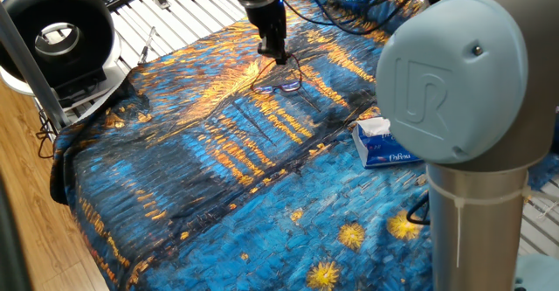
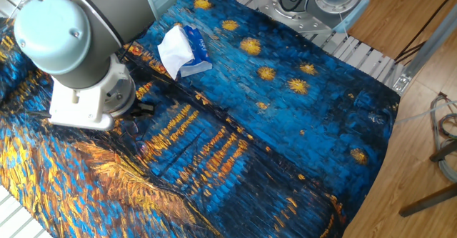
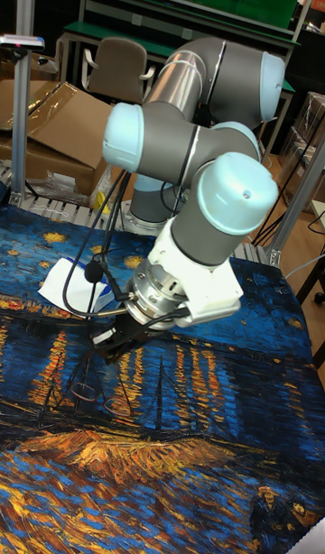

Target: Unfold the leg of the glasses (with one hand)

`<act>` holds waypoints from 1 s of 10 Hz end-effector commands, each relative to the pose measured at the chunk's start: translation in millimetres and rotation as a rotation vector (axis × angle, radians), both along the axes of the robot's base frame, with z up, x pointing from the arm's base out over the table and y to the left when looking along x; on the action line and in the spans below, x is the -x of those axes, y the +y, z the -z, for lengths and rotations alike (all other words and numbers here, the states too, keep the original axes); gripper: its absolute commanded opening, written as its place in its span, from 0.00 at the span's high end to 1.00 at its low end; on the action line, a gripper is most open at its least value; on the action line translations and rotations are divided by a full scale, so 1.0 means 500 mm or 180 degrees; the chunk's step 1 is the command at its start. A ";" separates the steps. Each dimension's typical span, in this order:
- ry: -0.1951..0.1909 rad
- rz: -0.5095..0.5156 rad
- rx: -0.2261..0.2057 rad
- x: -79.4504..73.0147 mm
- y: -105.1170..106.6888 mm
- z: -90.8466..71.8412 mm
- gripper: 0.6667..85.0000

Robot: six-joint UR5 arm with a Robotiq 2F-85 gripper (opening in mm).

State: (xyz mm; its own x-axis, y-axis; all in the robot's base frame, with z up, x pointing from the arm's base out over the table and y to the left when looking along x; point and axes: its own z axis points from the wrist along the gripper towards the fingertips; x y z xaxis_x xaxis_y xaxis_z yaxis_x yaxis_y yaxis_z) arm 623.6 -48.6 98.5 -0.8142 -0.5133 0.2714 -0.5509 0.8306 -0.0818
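Note:
The glasses (image 1: 278, 86) are small, with a thin dark wire frame, and rest lenses-down on the painted blue-and-orange cloth (image 1: 201, 177) at the far side of the table. My gripper (image 1: 274, 55) points down just above them, its narrow fingers shut on both thin legs that rise from the frame. In the tall fixed view the gripper (image 3: 105, 341) sits low over the cloth, with the faint wire frame of the glasses (image 3: 88, 387) under it. In the other fixed view the arm's wrist (image 2: 93, 88) hides most of the gripper but not the glasses.
A blue-and-white tissue pack (image 1: 384, 142) lies on the cloth to the right of the glasses, also seen from the other side as the tissue pack (image 2: 183, 50). A round black-and-white fan (image 1: 57, 33) stands past the cloth's left edge. Cables (image 1: 349, 11) trail behind the gripper.

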 end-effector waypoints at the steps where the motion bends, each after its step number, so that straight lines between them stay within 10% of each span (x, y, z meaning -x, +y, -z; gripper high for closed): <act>1: 0.0020 0.0021 0.0085 -0.006 0.012 -0.016 0.89; 10: 0.0080 -0.0011 0.0325 -0.004 -0.004 -0.047 0.91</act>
State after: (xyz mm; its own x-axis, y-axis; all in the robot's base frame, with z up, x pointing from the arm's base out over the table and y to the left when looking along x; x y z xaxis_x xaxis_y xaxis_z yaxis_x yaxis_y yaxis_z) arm 627.0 -54.0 117.4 -0.8019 -0.4945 0.3353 -0.5641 0.8116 -0.1521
